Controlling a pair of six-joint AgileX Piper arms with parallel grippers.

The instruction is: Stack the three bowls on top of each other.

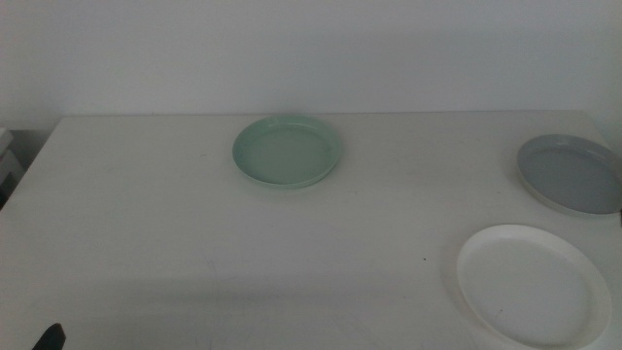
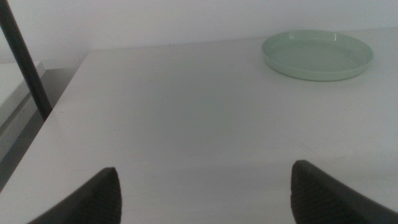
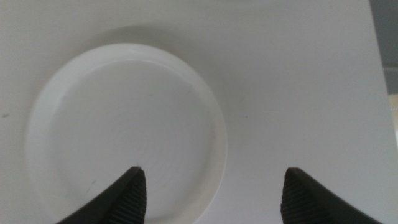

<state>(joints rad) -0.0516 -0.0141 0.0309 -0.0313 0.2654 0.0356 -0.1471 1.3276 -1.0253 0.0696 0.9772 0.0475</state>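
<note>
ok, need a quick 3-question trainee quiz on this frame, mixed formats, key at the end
1. True or false: the mint green bowl already sits on top of the grey bowl.
2. Multiple choice: which bowl lies under the right gripper in the right wrist view? A) mint green B) grey C) the white bowl
3. Fill in: in the left wrist view, the left gripper has its jaws ____ over the bare table, with nothing between them.

Key
1. False: all three bowls lie apart on the table, none stacked.
2. C
3. open
</note>
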